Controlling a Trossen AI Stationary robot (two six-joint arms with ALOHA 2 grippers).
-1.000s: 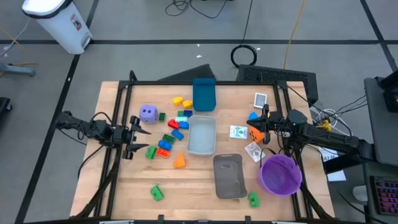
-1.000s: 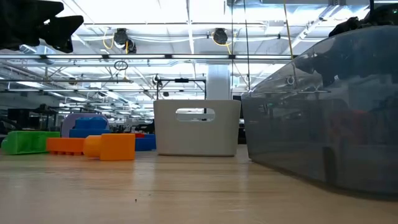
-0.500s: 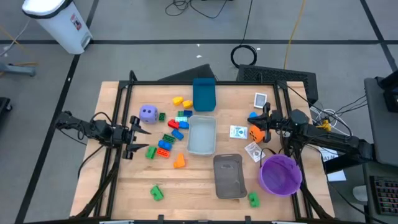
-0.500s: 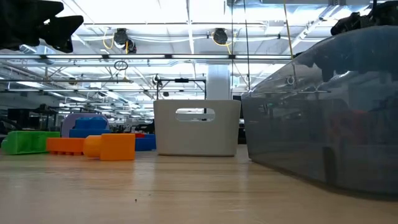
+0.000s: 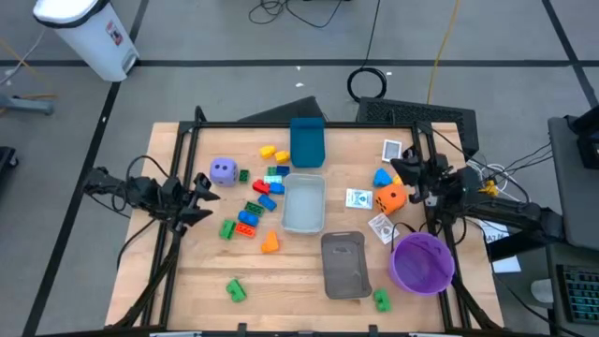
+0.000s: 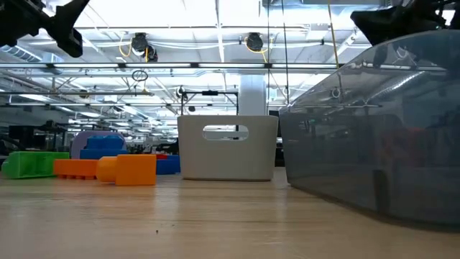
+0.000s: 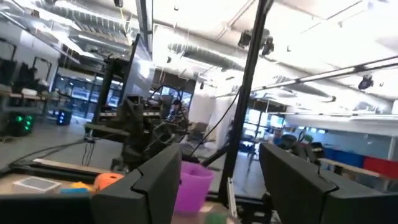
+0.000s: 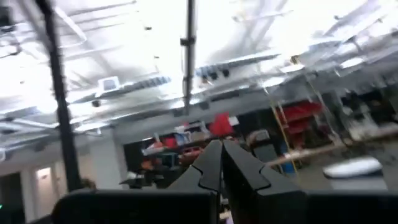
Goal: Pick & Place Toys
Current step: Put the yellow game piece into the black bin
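Landmark: light grey tray [image 5: 304,203] at the middle of the table [image 5: 187,281]; all places below are given from it.
Toys, main cluster: small bricks [image 5: 251,211] in red, blue and green lie just left of the tray, with an orange brick [image 5: 270,242] off its near-left corner and a yellow one [image 5: 269,151] off its far-left corner.
Purple die: purple die [image 5: 223,170] sits farther left of the tray, beyond the bricks.
Orange die: orange die [image 5: 390,197] rests right of the tray, on the table, with a blue brick [image 5: 382,175] just behind it.
Strays: two green bricks [image 5: 235,290] lie well apart from the tray toward the near edge, one left, one right beside the purple bowl [image 5: 422,263].
Left gripper: left gripper [image 5: 200,199] hangs raised over the table's left edge, left of the bricks; jaws stand partly apart with nothing between them.
Right gripper: right gripper [image 5: 409,178] is lifted at the right edge, just beyond the orange die; jaws pressed together, holding nothing.
Progress: judged barely begun, since no toy appears to lie inside the tray.
Risk, right side: coming down on the die with jaws closed would likely shove it away rather than grasp it.
Risk, left side: the bricks are tightly packed, so half-spread jaws could pinch two or scatter neighbours.
Risk, die: its rounded corners may let it twist out of a shallow grip.
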